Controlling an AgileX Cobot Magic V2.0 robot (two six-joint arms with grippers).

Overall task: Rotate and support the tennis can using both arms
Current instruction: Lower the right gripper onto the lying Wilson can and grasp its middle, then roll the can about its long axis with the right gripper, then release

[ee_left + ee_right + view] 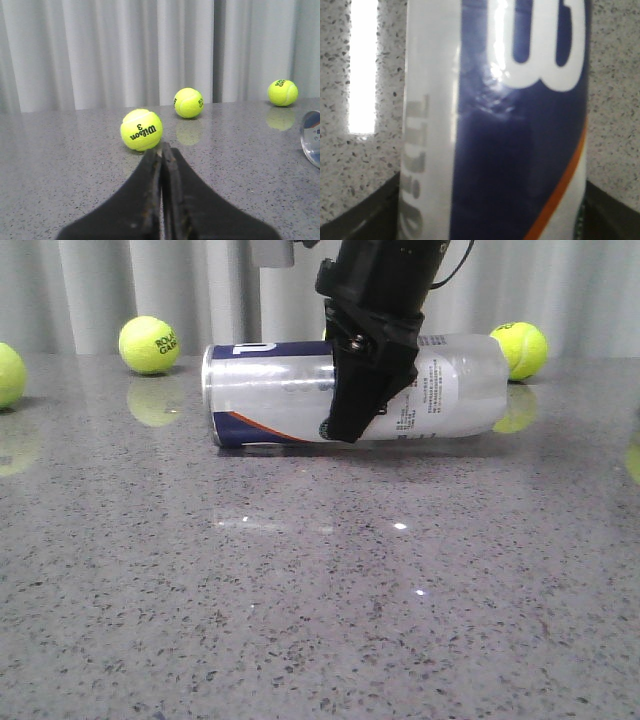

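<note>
Tennis can (290, 395): lying on its side on the grey speckled table (300, 620), metal rim toward my left.
My right gripper (352, 415): down over the can's middle, fingers (355, 220) straddling both sides of the can (495, 125), holding it.
My left gripper (162, 150): fingers pressed together, holding nothing, well apart from the can; nearest tennis ball (141, 129) just beyond its tips.
</note>
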